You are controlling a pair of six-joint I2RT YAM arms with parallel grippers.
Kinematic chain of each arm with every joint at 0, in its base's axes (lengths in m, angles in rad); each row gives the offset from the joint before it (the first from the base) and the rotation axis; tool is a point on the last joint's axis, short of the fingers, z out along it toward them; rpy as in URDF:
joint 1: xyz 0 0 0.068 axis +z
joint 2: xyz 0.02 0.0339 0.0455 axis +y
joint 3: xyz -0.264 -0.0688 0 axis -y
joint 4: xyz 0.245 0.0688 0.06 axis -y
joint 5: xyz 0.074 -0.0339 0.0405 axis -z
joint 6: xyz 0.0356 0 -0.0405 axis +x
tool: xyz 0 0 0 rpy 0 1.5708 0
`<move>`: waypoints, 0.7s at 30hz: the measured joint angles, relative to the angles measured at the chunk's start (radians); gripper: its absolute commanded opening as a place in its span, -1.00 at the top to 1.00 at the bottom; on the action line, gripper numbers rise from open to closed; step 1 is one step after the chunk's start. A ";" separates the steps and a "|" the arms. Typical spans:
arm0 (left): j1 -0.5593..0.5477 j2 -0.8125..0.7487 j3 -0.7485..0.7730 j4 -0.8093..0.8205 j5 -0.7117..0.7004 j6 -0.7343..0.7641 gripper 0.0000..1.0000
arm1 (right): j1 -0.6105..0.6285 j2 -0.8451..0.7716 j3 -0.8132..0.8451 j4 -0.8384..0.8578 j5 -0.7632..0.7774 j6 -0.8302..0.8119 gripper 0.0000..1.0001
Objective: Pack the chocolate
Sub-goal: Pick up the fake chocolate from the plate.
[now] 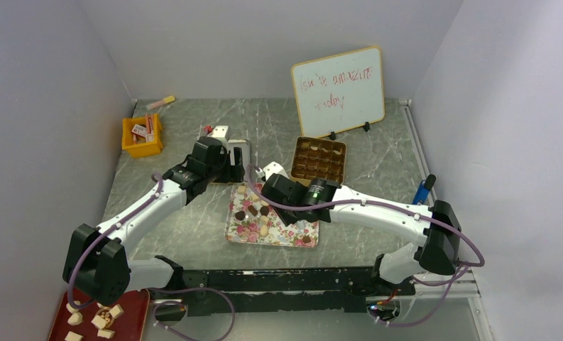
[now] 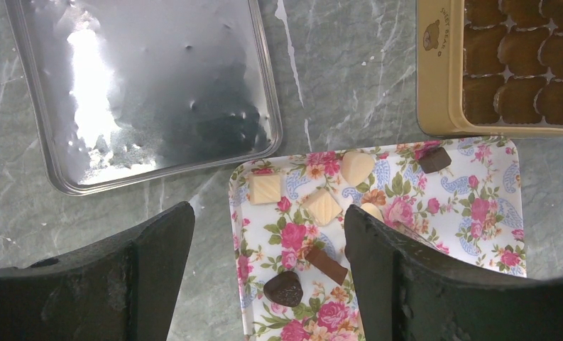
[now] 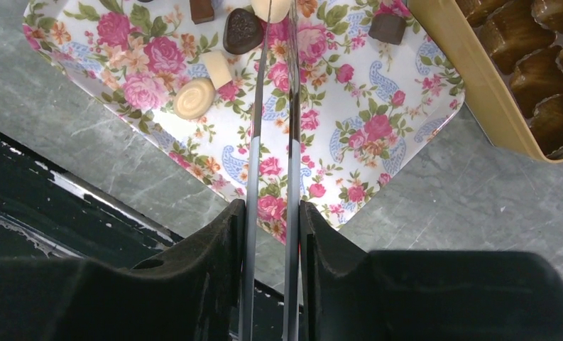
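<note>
Chocolate [image 2: 322, 207] squares, rounds on glossy floral tray [image 2: 477, 241]; left tool [image 2: 268, 234] wide apart, right tool [image 3: 272, 213] near-closed, holding tweezers.

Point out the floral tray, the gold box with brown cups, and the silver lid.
floral tray [image 2: 477, 234]: left wrist view, bare patterned surface.
gold box [image 2: 438, 85]: left wrist view, its left wall.
silver lid [image 2: 150, 85]: left wrist view, shiny inner face.

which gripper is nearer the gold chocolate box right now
Right. The right gripper hangs over the floral tray's far edge, just left of the gold box. The left gripper sits further left, over the tray's far-left corner beside the silver lid.
</note>
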 measured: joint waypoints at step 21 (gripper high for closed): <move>-0.001 0.001 0.000 -0.001 -0.002 0.001 -0.64 | 0.003 0.042 0.000 0.035 -0.017 -0.023 0.24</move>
